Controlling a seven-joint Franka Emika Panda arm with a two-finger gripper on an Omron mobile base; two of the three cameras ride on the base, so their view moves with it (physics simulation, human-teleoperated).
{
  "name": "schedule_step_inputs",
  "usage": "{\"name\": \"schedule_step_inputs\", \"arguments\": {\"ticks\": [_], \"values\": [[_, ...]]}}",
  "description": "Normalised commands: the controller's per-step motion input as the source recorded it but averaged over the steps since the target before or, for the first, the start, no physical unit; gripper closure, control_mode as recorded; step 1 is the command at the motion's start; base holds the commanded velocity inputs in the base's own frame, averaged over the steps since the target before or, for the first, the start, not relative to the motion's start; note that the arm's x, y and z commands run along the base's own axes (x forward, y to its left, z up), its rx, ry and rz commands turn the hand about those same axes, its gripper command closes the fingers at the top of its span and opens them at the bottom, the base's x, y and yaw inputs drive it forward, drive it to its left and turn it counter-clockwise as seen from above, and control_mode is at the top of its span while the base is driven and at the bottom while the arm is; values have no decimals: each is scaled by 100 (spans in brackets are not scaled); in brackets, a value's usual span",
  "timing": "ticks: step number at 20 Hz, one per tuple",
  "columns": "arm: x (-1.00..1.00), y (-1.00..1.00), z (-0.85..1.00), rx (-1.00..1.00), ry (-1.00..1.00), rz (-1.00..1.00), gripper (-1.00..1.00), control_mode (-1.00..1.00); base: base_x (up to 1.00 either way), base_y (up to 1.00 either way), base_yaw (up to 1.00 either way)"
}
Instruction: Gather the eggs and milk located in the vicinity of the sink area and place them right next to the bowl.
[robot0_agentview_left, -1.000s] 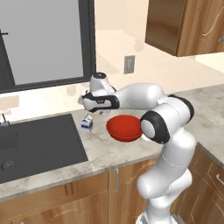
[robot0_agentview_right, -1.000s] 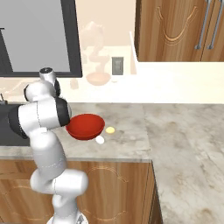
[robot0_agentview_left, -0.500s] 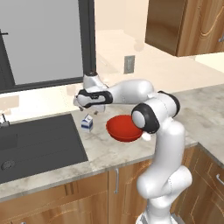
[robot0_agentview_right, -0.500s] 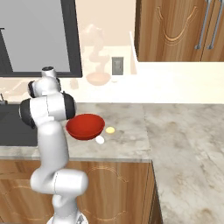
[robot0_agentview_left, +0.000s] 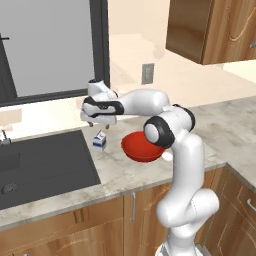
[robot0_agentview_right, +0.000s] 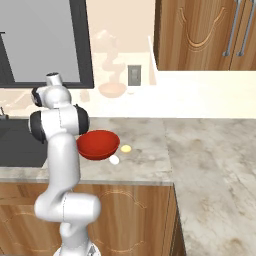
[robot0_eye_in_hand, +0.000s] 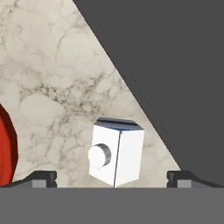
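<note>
The milk is a small white carton with blue marks, standing on the marble counter between the dark sink and the red bowl. My gripper hangs open just above the carton. In the hand view the milk lies between my fingertips, untouched, with the gripper centred over it, the bowl's rim at the left and the sink at the right. Two eggs rest beside the bowl: a yellowish egg and a white egg.
A thin faucet stands at the sink's far left. A dark window and a wall outlet are behind the counter, with wooden cabinets overhead. The counter runs on to the right past the bowl.
The hand has swung left, from over the bowl's edge to above the milk carton. Its jaws stayed open. Carton, bowl and eggs have not moved.
</note>
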Motion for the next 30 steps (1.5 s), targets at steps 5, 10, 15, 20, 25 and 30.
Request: {"name": "schedule_step_inputs", "arguments": {"ticks": [5,10,15,20,25,30], "values": [[0,0,-14,-1,0,0,-100,-100,0,0,0],[0,-7,-36,0,0,0,-100,-100,0,0,0],[0,-16,-29,0,0,0,-100,-100,0,0,0],[0,-4,-19,0,0,0,-100,-100,0,0,0],[3,3,-8,0,-1,0,-100,-100,0,0,0],[3,3,-10,0,0,0,-100,-100,0,0,0]]}}
